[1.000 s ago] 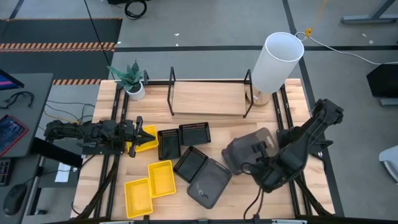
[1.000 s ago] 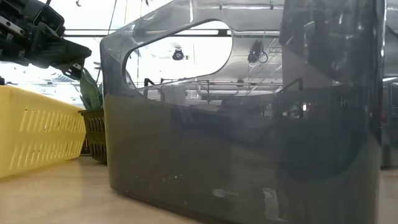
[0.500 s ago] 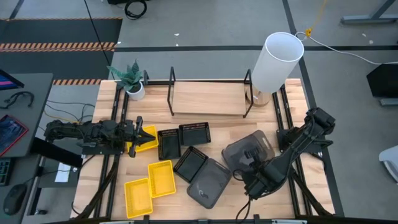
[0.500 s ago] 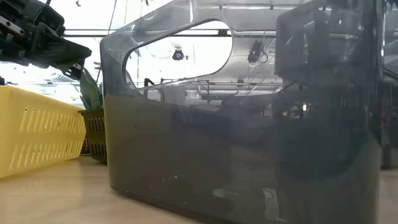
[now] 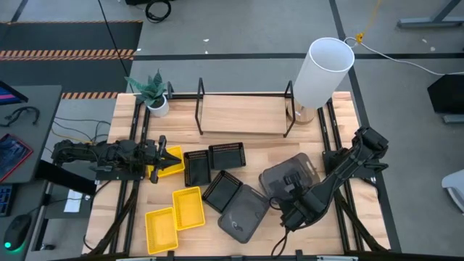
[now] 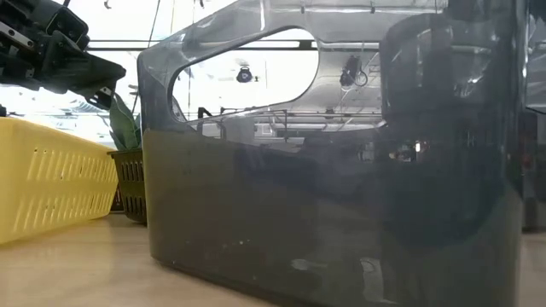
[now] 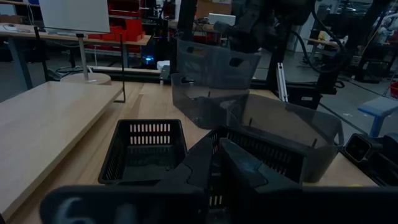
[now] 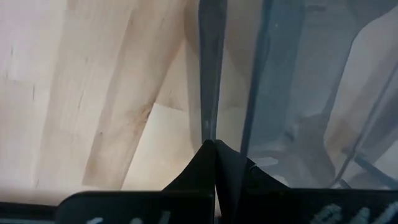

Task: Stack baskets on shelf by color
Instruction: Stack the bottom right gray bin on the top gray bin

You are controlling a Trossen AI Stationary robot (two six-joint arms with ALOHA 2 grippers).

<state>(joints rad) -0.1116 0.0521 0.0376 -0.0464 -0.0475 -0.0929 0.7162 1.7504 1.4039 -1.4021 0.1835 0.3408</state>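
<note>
Three dark grey baskets show, one (image 5: 245, 212) flat on the table, and to its right one held above another that stands on the table. My right gripper (image 8: 214, 144) points steeply down and is shut on the upper one. Three black baskets (image 5: 226, 156) (image 5: 196, 167) (image 5: 221, 190) lie mid-table, two yellow ones (image 5: 187, 206) (image 5: 159, 228) near the front. The third yellow basket (image 5: 170, 163) lies under my left gripper (image 5: 161, 156), which waits level at the left, its fingers together. The shelf (image 5: 243, 116) stands at the back. My right gripper pinches the dark grey basket's thin side wall at its upper rim (image 8: 208, 93) between its two fingertips. The fingers come from above, slanting down. In the left wrist view the basket (image 7: 214, 65) hangs below the gripper. Whether its lower edge rests on anything I cannot tell.
A white lamp shade (image 5: 322, 72) stands at the shelf's right end and a small potted plant (image 5: 152, 94) at its left end. Black rails run along both table sides. The flat grey basket (image 6: 324, 213) fills most of the low view.
My right gripper has sunk and gone toward the table's near edge and a little left, tipping more steeply downward. The dark grey basket has come down with it, still in its shut fingers.
</note>
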